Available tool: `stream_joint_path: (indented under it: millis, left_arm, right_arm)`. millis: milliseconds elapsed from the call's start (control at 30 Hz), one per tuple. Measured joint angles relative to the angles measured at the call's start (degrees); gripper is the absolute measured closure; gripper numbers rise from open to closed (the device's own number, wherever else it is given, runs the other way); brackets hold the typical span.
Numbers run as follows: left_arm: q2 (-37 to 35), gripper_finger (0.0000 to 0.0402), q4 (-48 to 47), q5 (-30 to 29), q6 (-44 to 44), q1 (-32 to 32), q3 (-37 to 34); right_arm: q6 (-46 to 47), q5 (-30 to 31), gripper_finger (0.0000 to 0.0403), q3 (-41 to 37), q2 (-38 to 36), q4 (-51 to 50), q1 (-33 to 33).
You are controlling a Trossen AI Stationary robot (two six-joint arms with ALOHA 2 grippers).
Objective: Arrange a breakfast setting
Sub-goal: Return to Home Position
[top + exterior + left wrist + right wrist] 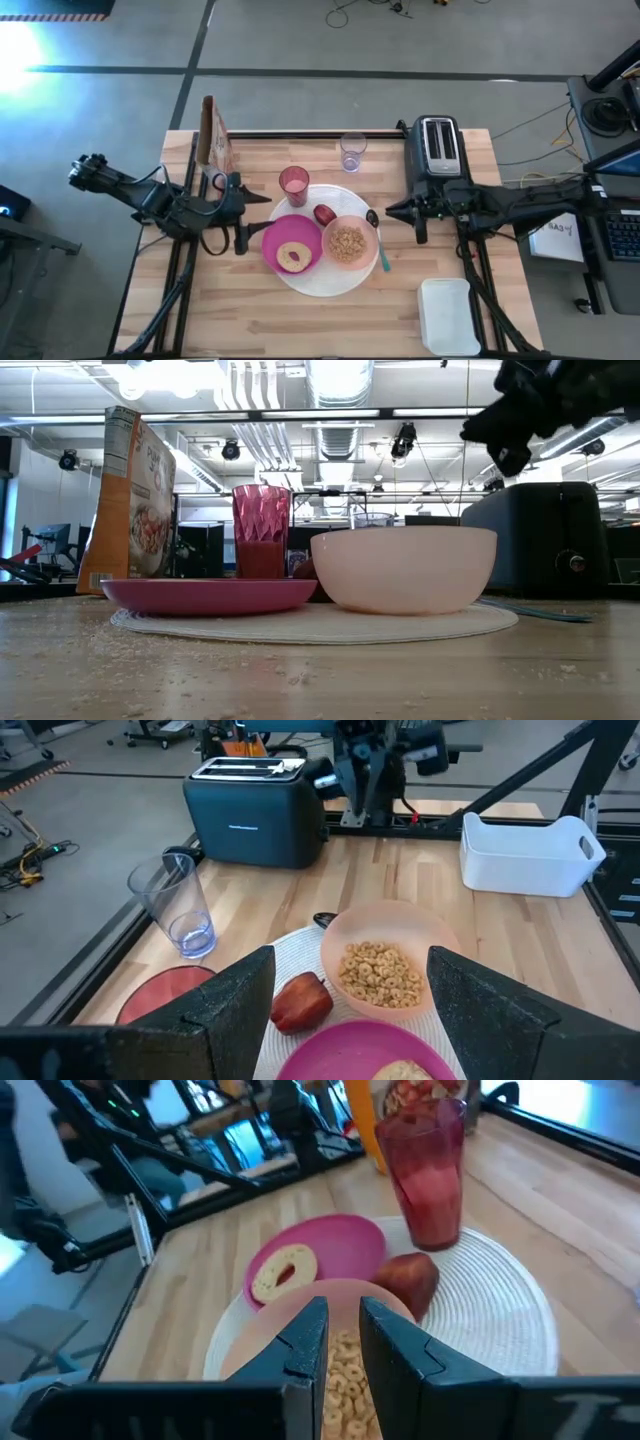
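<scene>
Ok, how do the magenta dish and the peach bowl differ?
The magenta dish is shallow and flat; the peach bowl is deep and rounded. The magenta dish holds a round bread with a hole; the peach bowl holds cereal rings. Both sit side by side on the round white mat.

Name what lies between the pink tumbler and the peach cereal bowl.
The small red fruit lies between the pink tumbler and the peach bowl, resting on the round white mat, as the high view shows.
</scene>
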Motion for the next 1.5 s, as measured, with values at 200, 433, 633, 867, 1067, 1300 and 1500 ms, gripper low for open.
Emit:
stream_joint_path:
  millis: [200, 433, 633, 867, 1067, 1300, 1500]
  left_arm:
    - [0.0, 0.0157, 0.0, 0.0, 0.0, 0.0, 0.0]
    - [0.0, 0.0157, 0.1, -0.1, -0.2, 0.0, 0.0]
    - [0.0, 0.0157, 0.1, -0.1, -0.3, 0.0, 0.0]
    - [0.0, 0.0157, 0.1, -0.1, -0.2, 0.0, 0.0]
    - [0.0, 0.0157, 0.1, -0.1, -0.2, 0.0, 0.0]
    - [0.0, 0.0157, 0.1, 0.0, 0.1, 0.0, 0.0]
    - [0.0, 0.0157, 0.1, 0.0, 0.0, 0.0, 0.0]
  right_arm:
    - [0.1, -2.9, 0.0351, -11.9, -1.1, 18.2, 0.0]
    - [-0.1, -2.5, 0.0351, -19.7, -1.1, 29.3, 0.0]
    - [-0.3, -0.8, 0.0351, -22.5, -1.1, 32.3, 0.0]
    - [-2.7, 2.1, 0.0351, -22.5, -0.9, 32.4, 0.0]
    - [-2.2, 2.6, 0.0351, -22.5, -0.9, 32.0, 0.0]
    - [-2.1, 2.6, 0.0351, -22.6, -0.9, 32.0, 0.0]
    - [-2.1, 2.6, 0.0351, -22.6, -1.1, 31.7, 0.0]
